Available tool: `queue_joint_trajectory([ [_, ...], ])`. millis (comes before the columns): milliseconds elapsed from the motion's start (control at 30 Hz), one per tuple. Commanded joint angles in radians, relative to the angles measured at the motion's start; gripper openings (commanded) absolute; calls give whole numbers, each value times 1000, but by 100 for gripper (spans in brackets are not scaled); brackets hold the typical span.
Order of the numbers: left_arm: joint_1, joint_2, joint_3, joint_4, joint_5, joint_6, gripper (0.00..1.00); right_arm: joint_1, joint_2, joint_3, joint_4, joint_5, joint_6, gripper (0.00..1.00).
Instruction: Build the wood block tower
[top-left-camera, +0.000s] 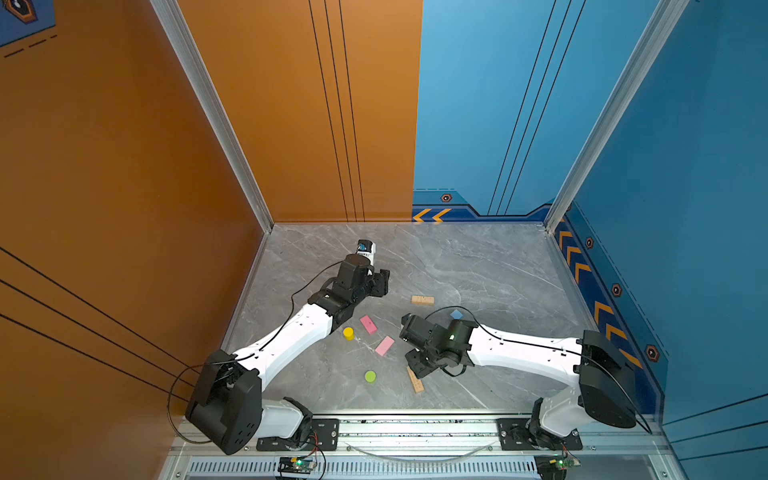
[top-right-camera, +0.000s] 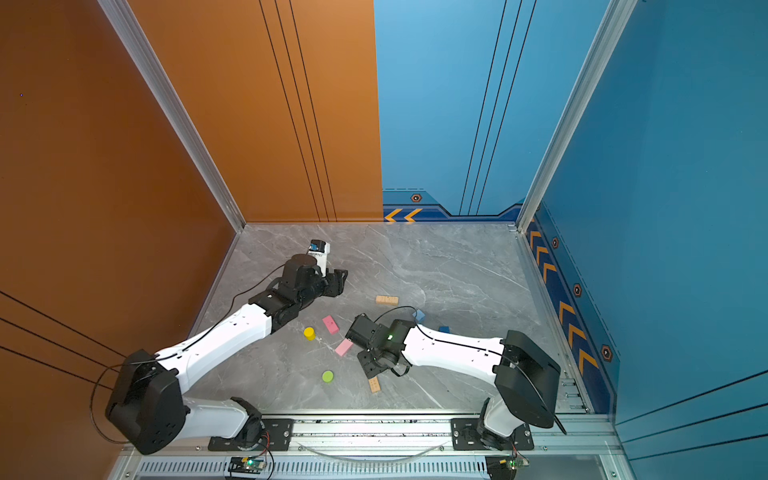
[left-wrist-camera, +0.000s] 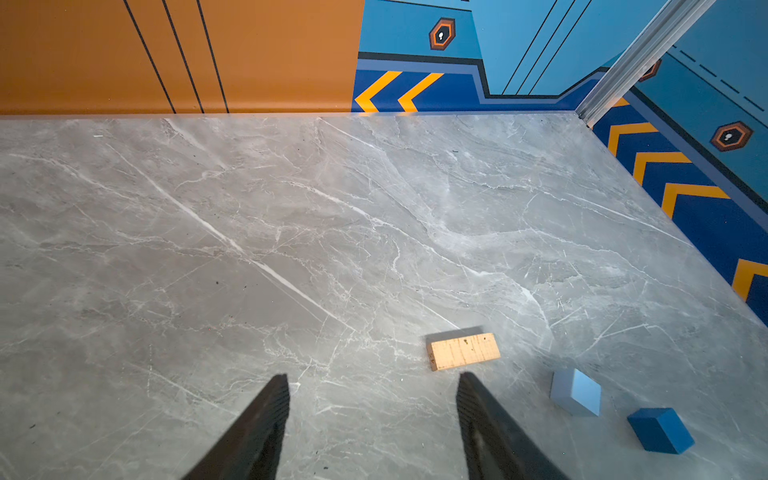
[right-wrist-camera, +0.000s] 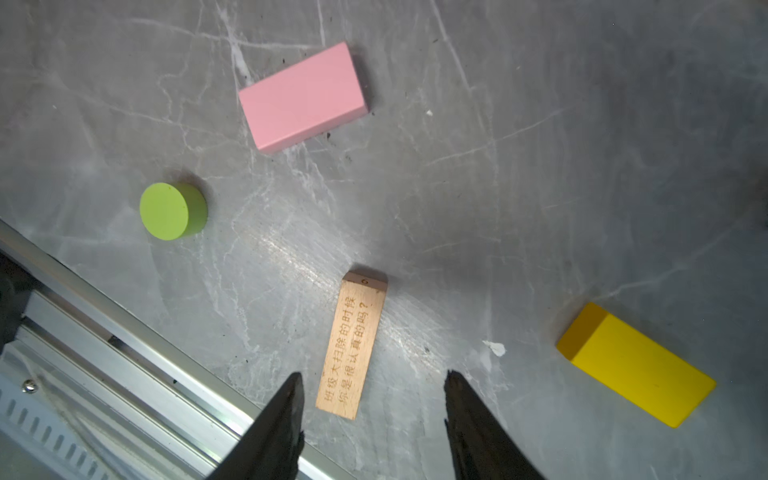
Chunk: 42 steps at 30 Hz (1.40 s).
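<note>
The wood blocks lie singly on the grey table; no tower is in view. My right gripper (right-wrist-camera: 374, 374) is open just above the near tan plank (right-wrist-camera: 353, 345), whose end lies between the fingers, untouched. Around it are a pink bar (right-wrist-camera: 303, 97), the lime-green cylinder (right-wrist-camera: 172, 211) and the yellow brick (right-wrist-camera: 636, 365). The other pink bar (top-left-camera: 368, 324) and the yellow cylinder (top-left-camera: 348, 333) lie mid-table. My left gripper (left-wrist-camera: 374, 382) is open and empty, short of the far tan plank (left-wrist-camera: 465, 351), with the light-blue cube (left-wrist-camera: 577, 390) and dark-blue cube (left-wrist-camera: 660, 430) beyond.
An aluminium rail (right-wrist-camera: 124, 332) runs along the table's front edge, close to the right gripper. An orange wall (top-left-camera: 124, 187) closes the left side and blue walls (top-left-camera: 685, 187) the back right and right. The right arm (top-left-camera: 519, 345) lies over the table's right half.
</note>
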Motion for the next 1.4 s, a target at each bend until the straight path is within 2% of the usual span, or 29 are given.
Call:
queue_joint_trajectory([
  [0, 8, -23, -15, -16, -25, -2, 66, 19, 45, -19, 17, -5, 17, 57],
  [300, 11, -23, -17, -20, -34, -1, 65, 34, 113, -25, 64, -26, 27, 60],
  [567, 13, -10, -15, -18, -35, 0, 64, 52, 170, -30, 64, -35, 38, 59],
  [733, 16, -4, -16, -18, -36, 1, 64, 56, 178, -38, 56, -28, 40, 51],
  [1000, 21, 4, -15, -16, -35, 2, 64, 32, 168, 7, -17, 28, -10, 28],
  [1367, 25, 20, -14, -8, -30, 5, 64, -108, 203, 156, -75, 70, -225, 26],
])
